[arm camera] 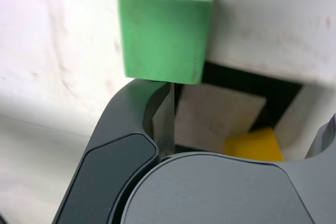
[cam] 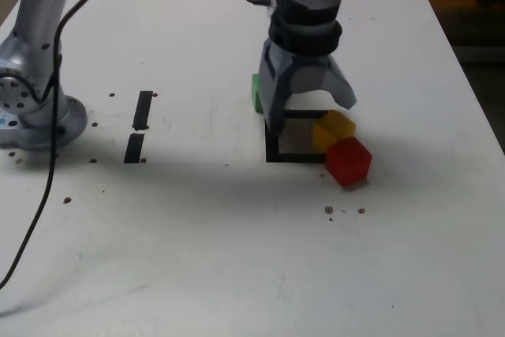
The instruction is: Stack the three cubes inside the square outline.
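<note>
From my remote station I see the gripper [cam: 309, 113] hanging low over the square outline [cam: 276, 151] on the white tabletop [cam: 237, 258], its jaws spread wide and holding nothing. One jaw comes down at the outline's edge on the exterior view's left, the other flares toward that view's right above the yellow cube [cam: 333, 129]. The yellow cube sits on the outline's corner at the exterior view's right, partly inside it, and the red cube [cam: 348, 161] touches it on the near side, outside the tape. The green cube [cam: 256, 92] stands outside the outline, just beyond its far corner on the exterior view's left, mostly hidden behind the gripper there; the wrist view shows the green cube [arm camera: 165, 31] clearly, just past one jaw tip. Two short black tape strips [cam: 139, 126] lie close together toward the exterior view's left, near the arm's base [cam: 35, 116].
</note>
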Robot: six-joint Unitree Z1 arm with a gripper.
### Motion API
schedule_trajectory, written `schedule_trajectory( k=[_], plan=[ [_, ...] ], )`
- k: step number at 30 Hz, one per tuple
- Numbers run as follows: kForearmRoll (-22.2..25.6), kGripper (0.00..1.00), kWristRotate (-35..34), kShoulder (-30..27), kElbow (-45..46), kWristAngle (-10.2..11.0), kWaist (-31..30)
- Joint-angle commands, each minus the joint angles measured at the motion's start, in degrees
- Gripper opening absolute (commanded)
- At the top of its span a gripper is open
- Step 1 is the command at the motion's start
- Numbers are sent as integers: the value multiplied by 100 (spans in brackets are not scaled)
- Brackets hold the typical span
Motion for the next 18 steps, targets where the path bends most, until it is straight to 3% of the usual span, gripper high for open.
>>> schedule_trajectory(
  k=[1, 10, 18],
  plan=[
    [133, 98, 8, -147, 25, 80, 53],
    [99, 98, 22, -324, -243, 231, -46],
    [46, 100, -52, -86, -707, -8, -293]
  ],
)
